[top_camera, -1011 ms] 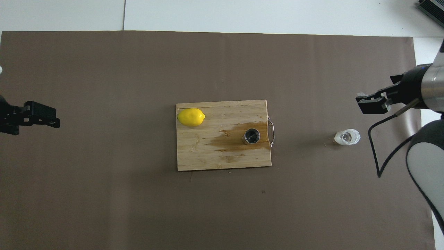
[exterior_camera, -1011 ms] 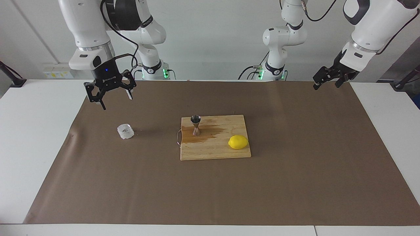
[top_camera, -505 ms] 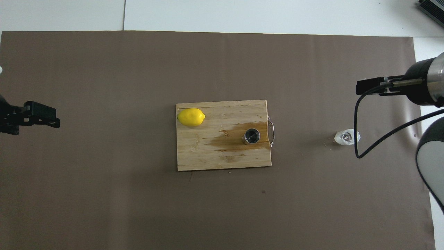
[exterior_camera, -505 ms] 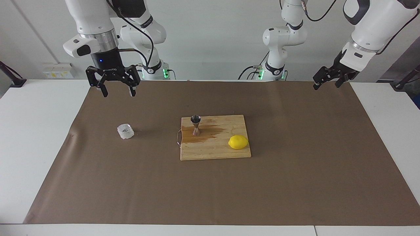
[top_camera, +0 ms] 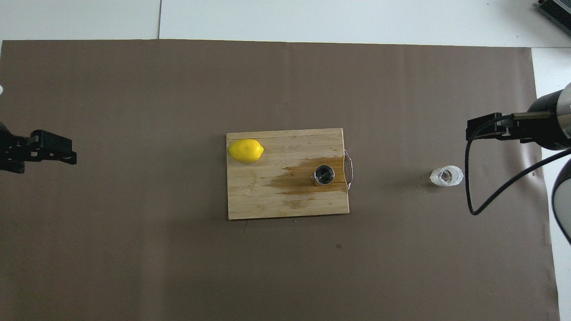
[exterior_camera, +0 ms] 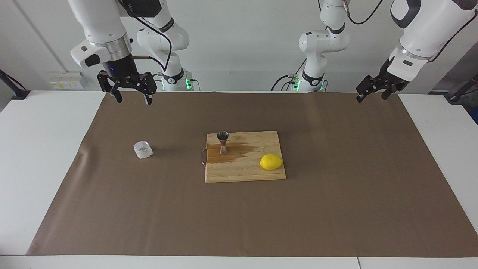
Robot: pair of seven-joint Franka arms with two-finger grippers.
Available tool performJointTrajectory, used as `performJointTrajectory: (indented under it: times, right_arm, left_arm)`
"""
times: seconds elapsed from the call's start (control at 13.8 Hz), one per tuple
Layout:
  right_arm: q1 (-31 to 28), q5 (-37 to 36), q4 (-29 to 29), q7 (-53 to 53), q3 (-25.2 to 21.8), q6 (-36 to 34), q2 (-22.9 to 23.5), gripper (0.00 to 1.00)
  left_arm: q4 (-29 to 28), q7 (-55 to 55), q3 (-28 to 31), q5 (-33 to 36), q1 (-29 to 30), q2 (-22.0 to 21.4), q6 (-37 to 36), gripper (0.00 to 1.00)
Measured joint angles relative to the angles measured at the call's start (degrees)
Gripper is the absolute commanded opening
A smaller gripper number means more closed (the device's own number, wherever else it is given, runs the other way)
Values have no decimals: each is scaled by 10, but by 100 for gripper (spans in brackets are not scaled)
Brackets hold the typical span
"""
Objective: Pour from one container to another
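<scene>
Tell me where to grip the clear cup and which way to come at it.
Grip the clear cup across its ribbed side wall, coming down from above with the open right gripper. It stands upright alone on the brown mat, rim up, so its sides look free all round.

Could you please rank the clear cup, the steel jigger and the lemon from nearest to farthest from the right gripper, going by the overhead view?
From the right gripper, open above the mat:
1. Clear cup, on the mat toward the right arm's end.
2. Steel jigger, on the cutting board, by its handle.
3. Lemon, at the board's opposite corner.
</scene>
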Motion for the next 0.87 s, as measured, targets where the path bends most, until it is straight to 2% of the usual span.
performJointTrajectory:
  times: [0.29, 0.87]
  right_arm:
    - [1, 0, 0, -3, -8, -28, -2, 100]
    - [27, 0, -9, -5, -42, -33, -6, 100]
  left_arm:
    - [0, 0, 0, 0, 0, 0, 0, 100]
    - [0, 0, 0, 0, 0, 0, 0, 100]
